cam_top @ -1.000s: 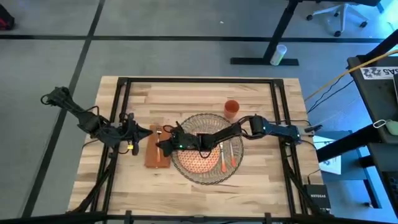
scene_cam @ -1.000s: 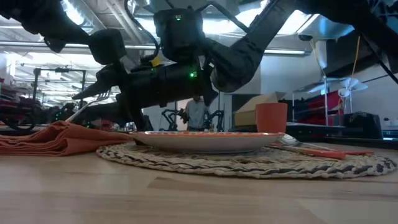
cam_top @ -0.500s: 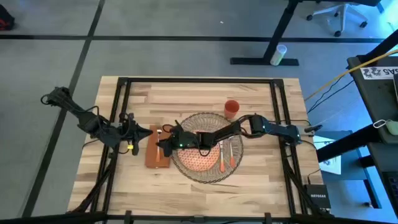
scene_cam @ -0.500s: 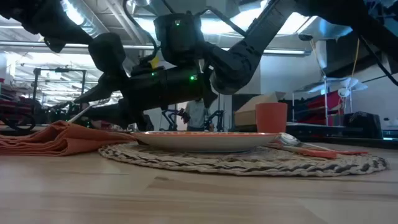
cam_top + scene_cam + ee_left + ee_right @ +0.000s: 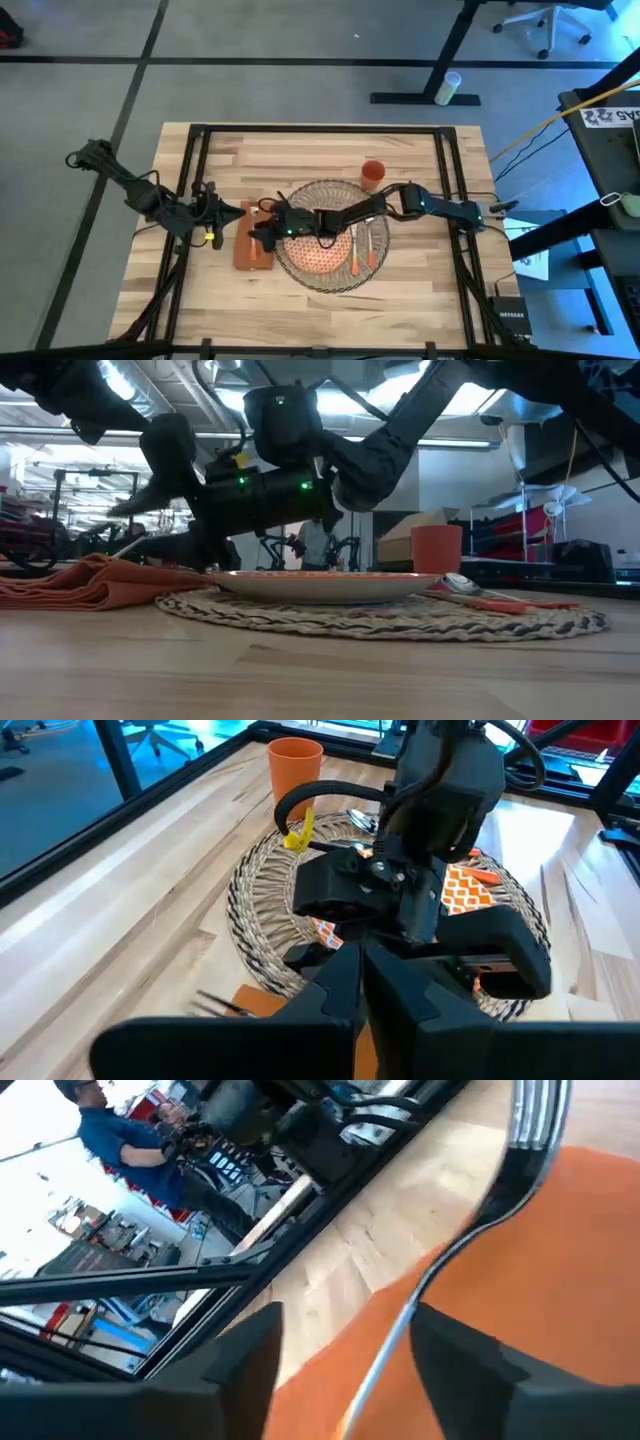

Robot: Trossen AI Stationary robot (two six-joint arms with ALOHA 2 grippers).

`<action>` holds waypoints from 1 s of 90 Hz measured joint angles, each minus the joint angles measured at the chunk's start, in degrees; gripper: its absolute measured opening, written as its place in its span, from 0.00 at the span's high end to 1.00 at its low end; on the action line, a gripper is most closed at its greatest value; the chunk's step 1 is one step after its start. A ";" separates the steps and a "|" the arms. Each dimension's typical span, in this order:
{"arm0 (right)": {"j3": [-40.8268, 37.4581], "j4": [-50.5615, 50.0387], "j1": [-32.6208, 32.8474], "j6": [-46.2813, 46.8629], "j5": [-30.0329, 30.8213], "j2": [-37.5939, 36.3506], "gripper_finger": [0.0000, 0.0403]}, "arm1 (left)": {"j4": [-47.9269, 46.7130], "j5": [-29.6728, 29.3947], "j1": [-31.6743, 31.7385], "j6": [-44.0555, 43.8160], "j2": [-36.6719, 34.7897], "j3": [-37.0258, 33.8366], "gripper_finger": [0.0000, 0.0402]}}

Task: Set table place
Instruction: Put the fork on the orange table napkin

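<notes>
Left gripper (image 5: 238, 211) waits near the table's (image 5: 400, 300) left edge, pointing at the napkin (image 5: 252, 243); whether its fingers are parted I cannot tell. Right gripper (image 5: 262, 226) reaches across the plate (image 5: 322, 260) and hangs over the napkin, fingers spread either side of the fork (image 5: 470, 1230), which seems to lie on the cloth. Judged step: placing the fork; next comes lifting clear without dragging it. Placemat (image 5: 300, 200), knife and spoon (image 5: 371, 245) sit right of centre, cup (image 5: 372, 173) toward the far edge.

Orange plate (image 5: 322, 258) on woven placemat (image 5: 372, 205); fork (image 5: 470, 1230) on napkin (image 5: 252, 250).
</notes>
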 joint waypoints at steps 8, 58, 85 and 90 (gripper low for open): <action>1.71 0.07 0.00 -2.45 -1.03 0.00 0.35 | 0.00 0.01 0.00 -0.02 0.00 0.00 1.00; 4.13 -6.46 -1.40 -7.33 -1.04 -0.09 0.32 | -0.27 0.48 0.00 -0.44 0.01 0.00 1.00; 4.13 -10.58 -3.29 -15.01 -5.37 -0.17 0.32 | -0.31 0.72 0.00 -0.44 0.02 0.00 1.00; 4.13 -12.02 -3.94 -16.80 -7.32 -0.17 0.32 | -0.35 0.72 0.00 -0.44 0.04 0.00 1.00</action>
